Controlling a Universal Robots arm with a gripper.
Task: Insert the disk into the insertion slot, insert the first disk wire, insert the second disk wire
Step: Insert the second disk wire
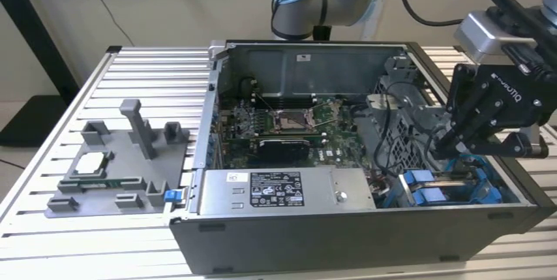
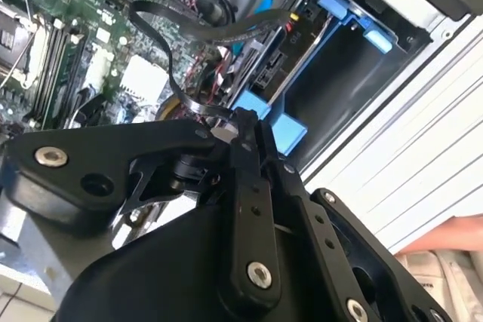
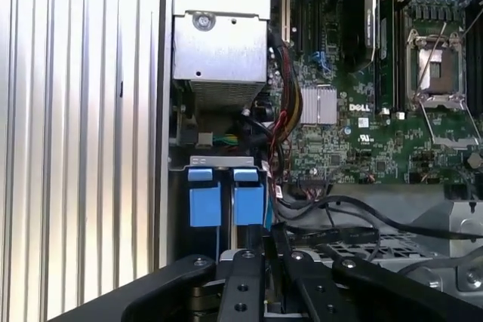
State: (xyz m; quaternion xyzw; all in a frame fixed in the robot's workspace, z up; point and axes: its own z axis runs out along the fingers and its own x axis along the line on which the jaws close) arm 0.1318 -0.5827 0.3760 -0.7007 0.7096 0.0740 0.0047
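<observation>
Here, in the exterior view, one open computer case (image 1: 348,241) stands on the ribbed bench (image 1: 130,77) in the middle of the frame. Inside it are one green motherboard (image 1: 287,123), one grey power supply box (image 1: 278,192) with a dark printed label on top, and blue carrier parts (image 1: 431,195) in the drive bay at the lower right. One grey fixture (image 1: 122,162) sits on the bench at the left, with one square chip (image 1: 91,161) lying on it. The tool (image 1: 444,146) hangs at the right edge, just above the bay.

In the second wrist view, the tool (image 2: 230,122) is closed on the end of one black flat wire (image 2: 173,16), which loops up over the motherboard toward the upper left. The disk (image 2: 268,73) sits in its slot in the upper middle, framed by the blue carrier (image 2: 260,103), its connector end facing the tool.

In the first wrist view, two blue tabs (image 3: 204,197) (image 3: 249,197) stand side by side at the lower middle, just above the tool (image 3: 264,250). The power supply box (image 3: 219,43) fills the upper middle, with a bundle of coloured wires beside it.
</observation>
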